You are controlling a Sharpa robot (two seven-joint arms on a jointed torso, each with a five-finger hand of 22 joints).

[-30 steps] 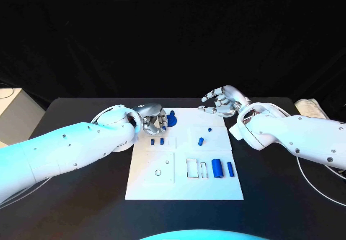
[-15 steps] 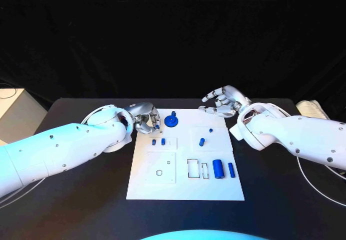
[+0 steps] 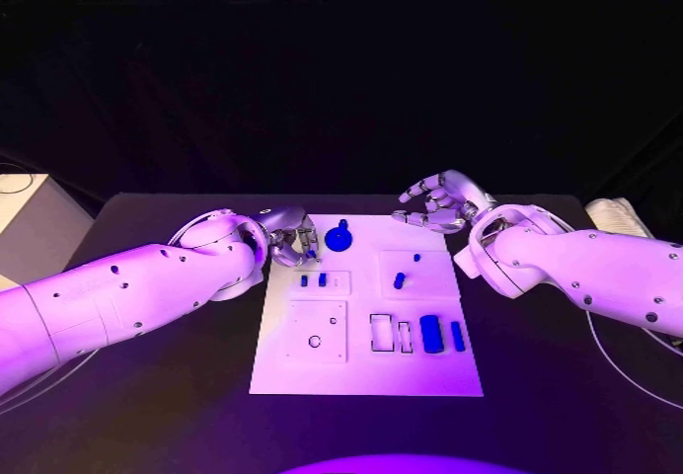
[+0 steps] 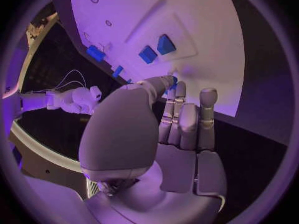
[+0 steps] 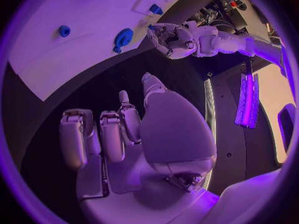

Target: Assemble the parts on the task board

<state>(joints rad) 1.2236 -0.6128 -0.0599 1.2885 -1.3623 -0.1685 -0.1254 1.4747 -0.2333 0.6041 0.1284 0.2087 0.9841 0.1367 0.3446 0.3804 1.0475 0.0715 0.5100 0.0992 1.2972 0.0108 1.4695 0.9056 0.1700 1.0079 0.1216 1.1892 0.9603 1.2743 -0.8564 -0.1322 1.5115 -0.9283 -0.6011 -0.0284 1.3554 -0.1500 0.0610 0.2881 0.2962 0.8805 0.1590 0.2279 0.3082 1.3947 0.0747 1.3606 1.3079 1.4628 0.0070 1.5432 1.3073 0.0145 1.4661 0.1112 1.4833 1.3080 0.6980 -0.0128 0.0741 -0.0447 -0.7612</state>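
The white task board (image 3: 367,367) lies mid-table. My left hand (image 3: 292,237) hovers at its far left corner, thumb and a finger pinching a small blue part (image 4: 174,79). Just right of that hand, a round blue part (image 3: 339,238) sits on the board. Two small blue pieces (image 3: 312,280) stand in a slot, with two more (image 3: 400,280) to their right. Blue cylinders (image 3: 430,334) lie to the right of the empty near right recesses. My right hand (image 3: 441,200) hangs off the far right corner with loosely curled, spread fingers and nothing in it. The left hand (image 5: 171,37) also shows in the right wrist view.
A white box (image 3: 29,222) stands at the table's left edge. A pale object (image 3: 612,212) lies at the far right. A thin cable (image 3: 627,365) runs beside my right arm. Bare black table (image 3: 171,395) surrounds the board.
My left hand has drawn back slightly to the left, away from the round blue part. The right hand has stayed put.
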